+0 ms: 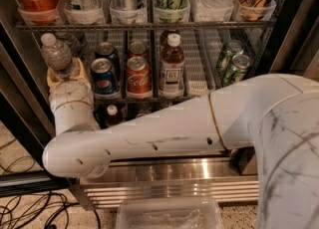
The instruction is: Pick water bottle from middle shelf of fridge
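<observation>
The water bottle [56, 53], clear and ribbed with a white cap, is at the far left of the middle shelf [197, 81] of the fridge [169, 171], leaning a little to the left. My gripper [63, 72] reaches up from the white arm at the left. It is shut around the bottle's lower half, its cream pads [75, 73] on either side. The bottle's base is hidden by the gripper.
On the middle shelf stand a blue Pepsi can [104, 76], a red Coke can [138, 76], a brown-drink bottle [172, 66] and green cans [234, 63]. The upper rack [149, 24] is close above. My arm [164, 133] crosses the lower shelf. A clear bin [169, 213] sits below.
</observation>
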`<state>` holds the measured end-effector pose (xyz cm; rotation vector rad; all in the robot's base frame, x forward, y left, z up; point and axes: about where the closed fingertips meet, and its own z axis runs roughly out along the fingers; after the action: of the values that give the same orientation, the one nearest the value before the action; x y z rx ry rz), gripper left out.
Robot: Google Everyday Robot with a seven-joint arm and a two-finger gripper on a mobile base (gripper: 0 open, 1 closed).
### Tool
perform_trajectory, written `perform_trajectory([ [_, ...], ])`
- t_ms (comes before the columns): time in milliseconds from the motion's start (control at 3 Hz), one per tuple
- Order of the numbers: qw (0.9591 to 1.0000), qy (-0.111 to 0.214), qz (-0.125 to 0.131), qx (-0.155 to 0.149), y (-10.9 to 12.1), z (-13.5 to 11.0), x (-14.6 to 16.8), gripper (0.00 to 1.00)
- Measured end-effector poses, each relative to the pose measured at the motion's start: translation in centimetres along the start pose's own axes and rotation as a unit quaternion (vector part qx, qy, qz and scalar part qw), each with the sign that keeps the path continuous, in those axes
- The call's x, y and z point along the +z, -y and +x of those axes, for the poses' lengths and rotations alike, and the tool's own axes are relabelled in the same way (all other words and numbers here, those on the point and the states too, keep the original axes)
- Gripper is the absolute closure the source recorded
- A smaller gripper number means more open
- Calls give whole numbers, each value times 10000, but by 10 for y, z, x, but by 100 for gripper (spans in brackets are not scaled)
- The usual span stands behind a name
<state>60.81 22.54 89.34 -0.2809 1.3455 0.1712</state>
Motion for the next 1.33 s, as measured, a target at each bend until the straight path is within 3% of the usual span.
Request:
perform_trajectory([
  [333, 9999, 82, -68, 39, 3, -14, -8, 100],
  [1000, 9966, -609, -545, -73, 34, -21, -71, 100],
  [1333, 9963, -673, -528, -52, 52, -26, -80, 100],
])
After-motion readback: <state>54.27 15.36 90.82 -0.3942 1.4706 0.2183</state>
